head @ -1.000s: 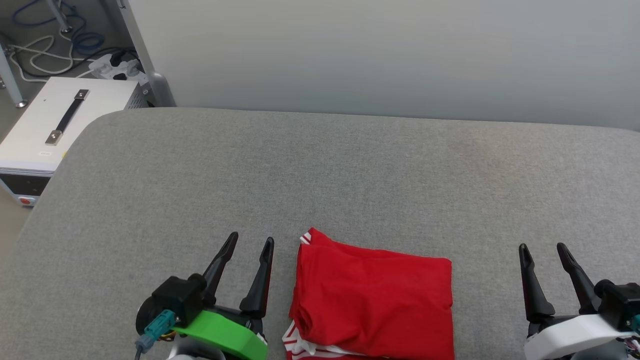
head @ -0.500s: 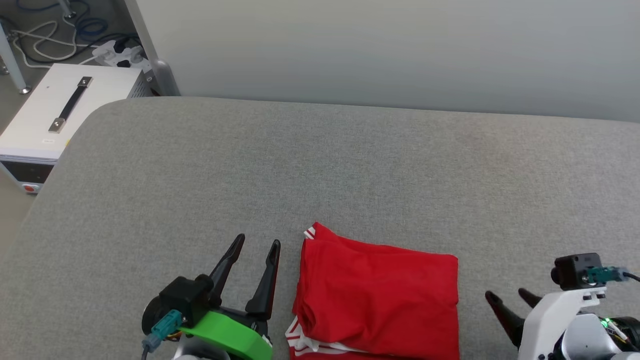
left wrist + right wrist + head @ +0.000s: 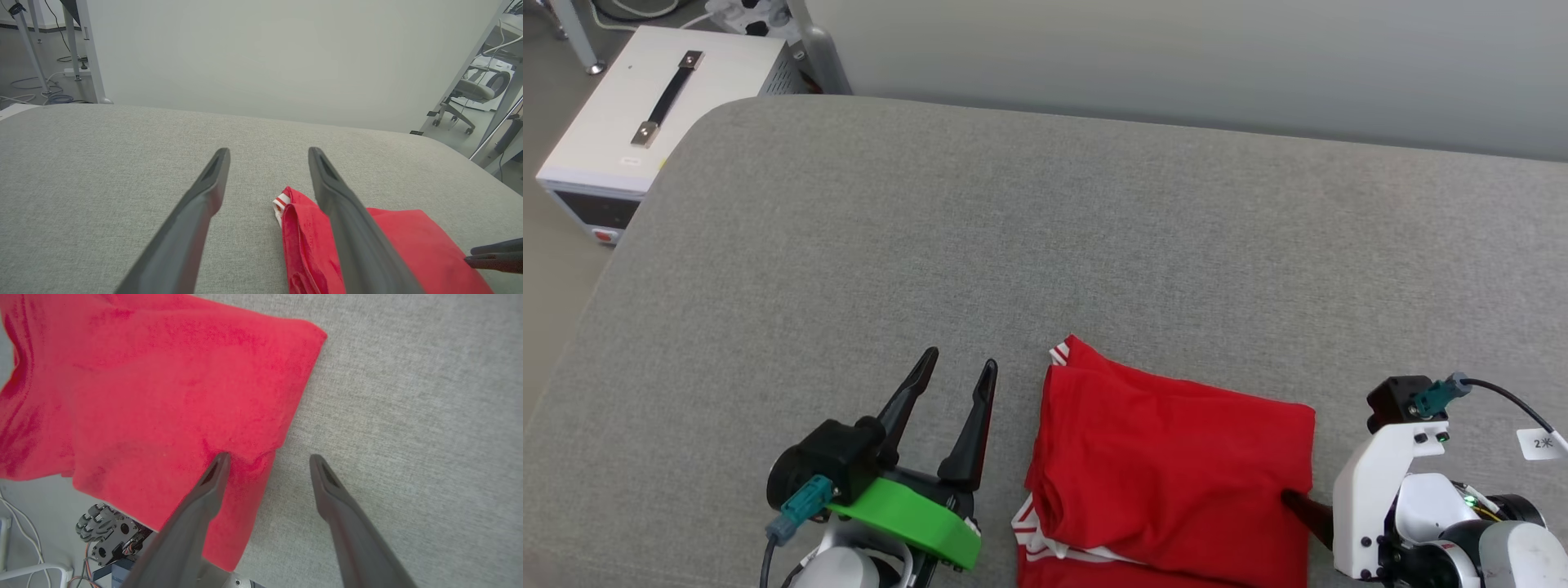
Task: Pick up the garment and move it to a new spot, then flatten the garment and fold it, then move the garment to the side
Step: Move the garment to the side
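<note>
Lying folded on woven gray pad (image 3: 1013, 229), red garment (image 3: 1176, 474); L hand (image 3: 960, 359), R hand (image 3: 269, 457) open, empty.

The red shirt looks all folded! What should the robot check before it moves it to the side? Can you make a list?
1. Garment folded into a tidy rectangle: ok.
2. Right gripper jaws open, one finger on the red cloth and one over the grey beside it: ok.
3. Garment gripped: not ok, nothing is shut on it yet.
4. Left gripper jaws open, beside the garment and apart from it: ok.
5. Grey padded surface has room to the left: ok.
6. Jaws will catch every folded layer: cannot tell.
</note>
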Controlling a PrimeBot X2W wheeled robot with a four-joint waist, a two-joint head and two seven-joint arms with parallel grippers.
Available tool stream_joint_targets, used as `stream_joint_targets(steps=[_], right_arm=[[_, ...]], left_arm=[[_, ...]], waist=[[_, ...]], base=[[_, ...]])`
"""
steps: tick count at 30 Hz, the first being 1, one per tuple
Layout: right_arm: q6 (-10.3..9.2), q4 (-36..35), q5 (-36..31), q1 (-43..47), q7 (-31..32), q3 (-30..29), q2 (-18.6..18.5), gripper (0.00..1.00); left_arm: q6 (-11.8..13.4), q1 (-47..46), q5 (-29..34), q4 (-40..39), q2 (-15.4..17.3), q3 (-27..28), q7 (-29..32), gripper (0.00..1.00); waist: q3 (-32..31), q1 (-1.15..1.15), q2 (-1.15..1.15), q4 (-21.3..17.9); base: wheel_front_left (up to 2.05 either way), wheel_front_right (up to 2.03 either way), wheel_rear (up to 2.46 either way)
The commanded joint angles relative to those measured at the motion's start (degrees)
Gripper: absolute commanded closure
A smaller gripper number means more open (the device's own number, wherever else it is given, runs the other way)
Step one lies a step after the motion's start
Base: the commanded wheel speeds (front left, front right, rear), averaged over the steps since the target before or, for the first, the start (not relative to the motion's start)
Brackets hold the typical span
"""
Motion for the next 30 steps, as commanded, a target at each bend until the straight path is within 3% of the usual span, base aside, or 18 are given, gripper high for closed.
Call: stream_joint_targets(steps=[1, 12, 13, 14, 15, 23, 30], right_arm=[[-0.04, 0.9, -0.9, -1.1, 0.1, -0.1, 0.3, 0.00], [-0.04, 9.6, -1.5, -2.6, -0.4, 3.0, 1.8, 0.00], [-0.04, 10.4, -1.6, -2.5, -0.3, 3.7, 1.6, 0.21], [-0.04, 11.0, -1.9, -2.3, -0.5, 4.4, 1.3, 0.70], [-0.04, 11.5, -2.1, -2.2, -0.7, 5.1, 0.9, 1.00], [-0.04, 12.9, -2.0, -3.4, -7.3, 9.1, -2.7, 1.00], [-0.04, 9.5, -1.8, -4.9, -12.1, 14.6, -11.6, 1.00]], left_arm=[[-0.2, -1.3, 0.2, 0.1, -0.3, 0.1, -0.3, 0.00], [-0.2, -3.1, -0.1, 0.3, -1.0, -0.8, -0.3, 0.00], [-0.2, -3.2, -0.1, 0.4, -1.0, -0.8, -0.3, 0.00], [-0.2, -3.3, -0.1, 0.5, -1.0, -0.8, -0.3, 0.00], [-0.2, -3.4, -0.2, 0.5, -1.0, -0.8, -0.3, 0.00], [-0.2, -2.6, -0.3, 1.1, -0.8, -0.2, -0.3, 0.00], [-0.2, -1.4, -1.0, 1.3, -0.3, -1.2, -0.3, 0.00]], waist=[[1.9, 0.00, 0.00, 1.9], [4.4, 0.00, 0.00, 3.9], [4.5, 0.00, 0.00, 4.0], [4.5, 0.00, 0.00, 4.1], [4.4, 0.00, 0.00, 4.2], [2.4, 0.00, 0.00, 2.6], [0.4, 0.00, 0.00, -1.9]], base=[[0.00, 0.00, 0.00], [0.00, 0.00, 0.00], [0.00, 0.00, 0.00], [0.00, 0.00, 0.00], [0.00, 0.00, 0.00], [0.00, 0.00, 0.00], [0.00, 0.00, 0.00]])
